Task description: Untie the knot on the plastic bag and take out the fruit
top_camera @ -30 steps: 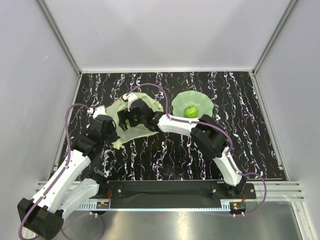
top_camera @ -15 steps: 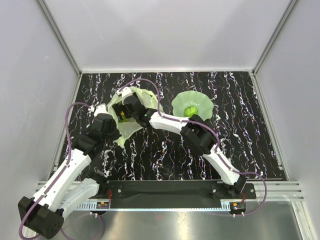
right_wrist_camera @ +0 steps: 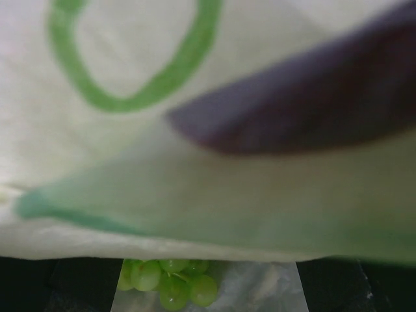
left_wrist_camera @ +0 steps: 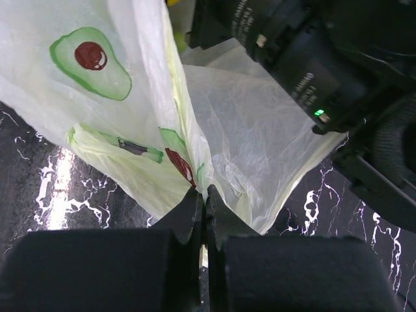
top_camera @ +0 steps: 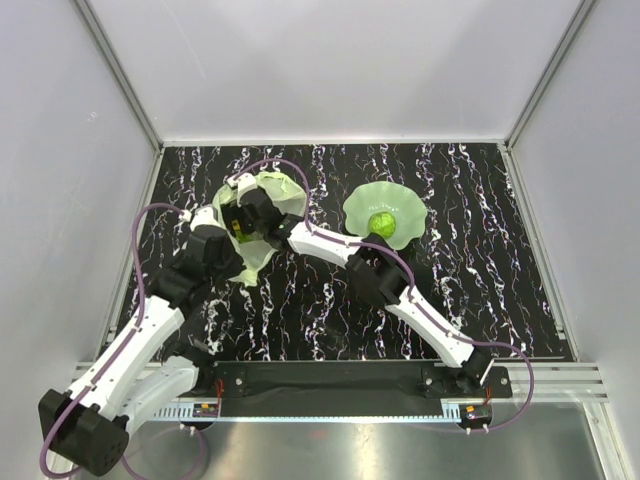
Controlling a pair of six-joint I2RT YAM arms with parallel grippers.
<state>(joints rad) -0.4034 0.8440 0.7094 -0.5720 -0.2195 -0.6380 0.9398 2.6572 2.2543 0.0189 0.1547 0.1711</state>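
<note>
Left hand (left_wrist_camera: 203,211) pinches the thin, crinkly plastic bag (left_wrist_camera: 260,130). Right hand (top_camera: 240,220) is inside; it is wide open.

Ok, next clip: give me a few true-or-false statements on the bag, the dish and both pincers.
1. The left pincer is shut on the plastic bag. True.
2. The green dish is empty. False: a green round fruit lies in it.
3. The right pincer hovers over the dish. False: it is at the bag.
4. A green grape bunch shows in the right wrist view. True.
</note>
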